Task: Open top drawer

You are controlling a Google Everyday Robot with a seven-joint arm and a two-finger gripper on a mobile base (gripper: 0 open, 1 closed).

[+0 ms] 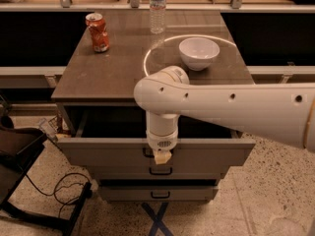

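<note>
Your gripper (162, 157) hangs nose-down at the front of the top drawer (98, 154). Its tan tip sits against the drawer face at centre, where the black pull (147, 153) is. Only a sliver of that pull shows at the tip's left edge. From this angle you cannot tell whether the gripper is clamped on the pull or only resting at it.

Top drawer: it stands well out from the cabinet, front panel forward of the two drawers below. Dark open interior shows behind the panel on both sides of the wrist.

White arm (236, 107): it enters from the right edge, crosses above the drawer opening and bends straight down over the drawer front.

Middle drawer (206, 171) and bottom drawer (123, 193): both sit further back than the top one, each with its own black pull in view below the gripper.

Cabinet top (98, 77): red soda can (98, 32) back left, clear water bottle (157, 9) back centre, white bowl (199, 52) right of centre. All are upright and well apart.

Speckled floor (266, 191): a black cable (64, 191) loops at left, and a blue cross (156, 220) lies below the bottom drawer.
</note>
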